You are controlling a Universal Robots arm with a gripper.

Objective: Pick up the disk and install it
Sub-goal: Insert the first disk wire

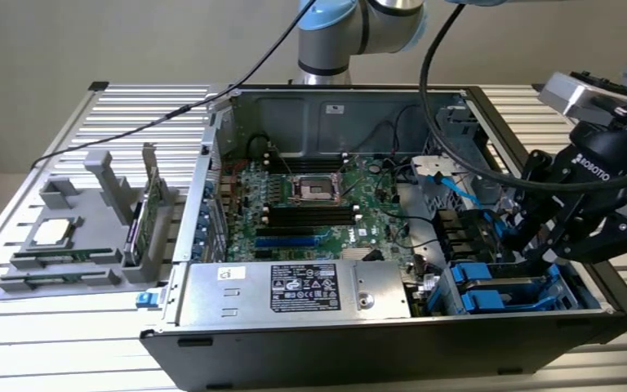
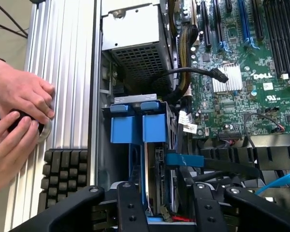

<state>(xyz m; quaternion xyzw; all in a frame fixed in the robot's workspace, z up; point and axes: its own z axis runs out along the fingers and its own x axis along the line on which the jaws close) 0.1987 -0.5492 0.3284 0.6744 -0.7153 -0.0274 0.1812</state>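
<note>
Ribbed aluminium worktop carried an open PC case lying on its side. Motherboard faced up, power supply sat at the near wall. The arm hung over the drive cage, at the corner of the case on the exterior view's right.

Disk stood on edge in the cage, just beside two other blue carriers, its blue bracket showing along one side. Fingers were spread, one each side of the disk and not clamped: a gap showed between one finger and the drive body. Couldn't tell how deep the disk was seated, since the bottom of the slot was hidden.

Risks as I read it:
- Disk slightly cocked in the slot would bind on the cage rails or the neighbouring carriers if pushed. Little room either side.
- Fingers sat deep among the cage walls. Any sideways motion could clip the plastic or lever the bracket off.
- Black cable and blue data lead ran close by the cage, so they'd be easy to snag or pinch under the drive.
- Person's hands rested on the worktop just beside the case wall, near the arm. Pinch hazard if the arm swung that way.
- Unlatched bracket: drive looks installed but isn't connected.
</note>
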